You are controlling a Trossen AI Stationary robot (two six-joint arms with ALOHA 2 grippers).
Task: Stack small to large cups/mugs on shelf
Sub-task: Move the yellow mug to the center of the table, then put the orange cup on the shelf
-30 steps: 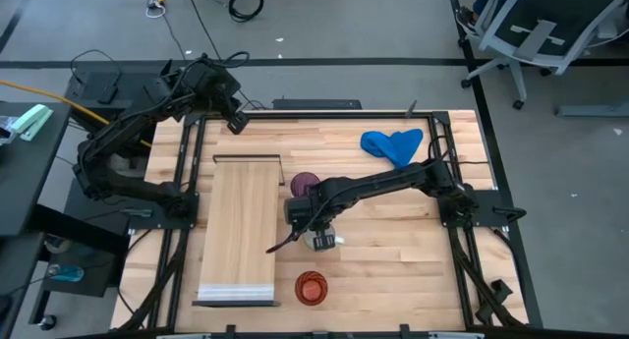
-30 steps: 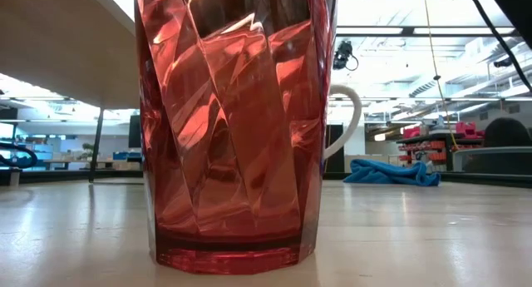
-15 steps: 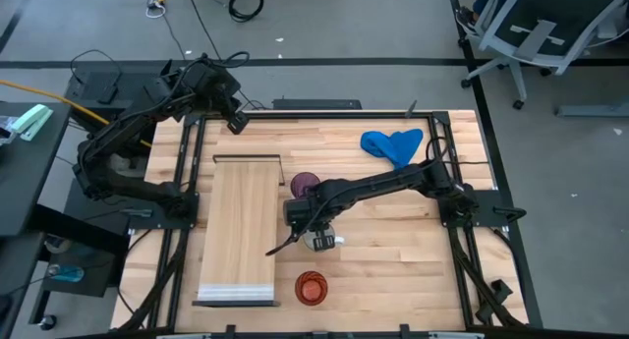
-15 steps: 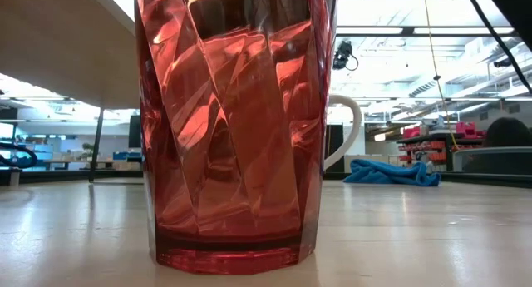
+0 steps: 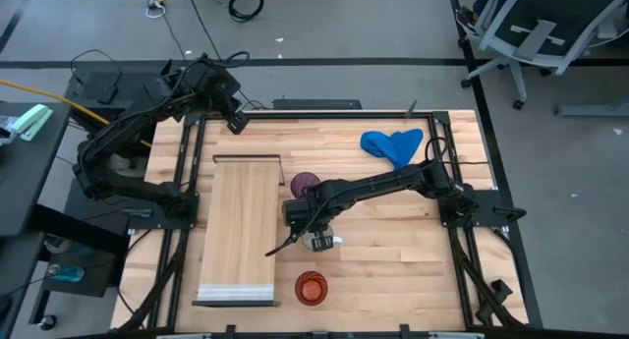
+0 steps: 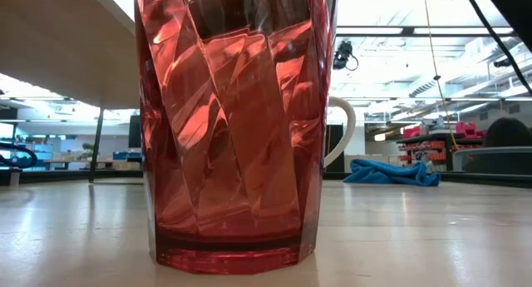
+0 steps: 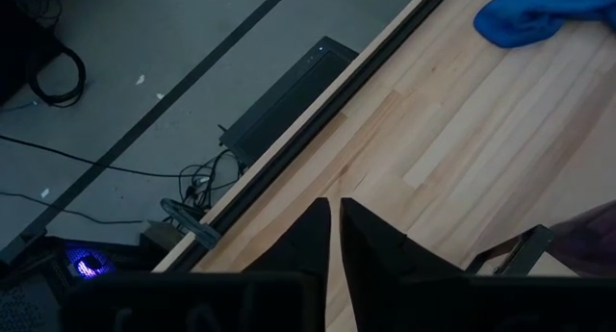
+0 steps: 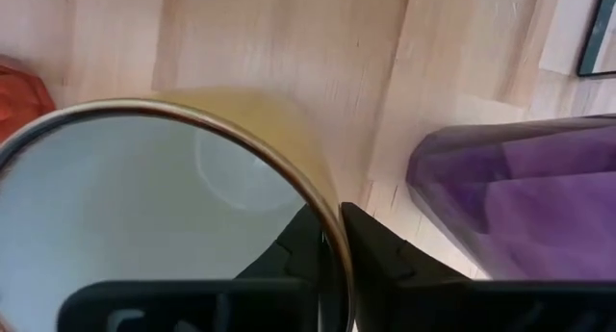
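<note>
The white mug [image 5: 320,240] stands mid-table; its rim fills the right wrist view [image 8: 144,178]. My right gripper [image 5: 313,231] is shut on it from above. The translucent purple tumbler [image 5: 307,185] stands just beyond it, by the shelf's dark-framed end, and shows in the right wrist view [image 8: 520,192]. The orange-red cup [image 5: 311,287] stands on its base near the front edge and fills the low view [image 6: 233,129]. The shelf [image 5: 238,229] lies left of the cups. My left gripper [image 5: 236,123] is shut and empty over the far left edge. My right gripper pinches the mug's rim [image 8: 334,238] between its two fingers, one finger [image 8: 294,250] inside the mug and one [image 8: 385,260] outside. The fingers come from above, pointing down, on the side toward the purple tumbler. Whether the mug's base is on the table is hidden.
A crumpled blue cloth [image 5: 391,142] lies at the far right of the table. Dark frame rails [image 5: 187,182] run along both sides of the table. The shelf's underside [image 6: 58,46] and a dark leg [image 6: 97,145] show in the low view.
In the low view the white mug's handle has shifted a little down and toward the orange-red cup. The arms show no other plain movement.
</note>
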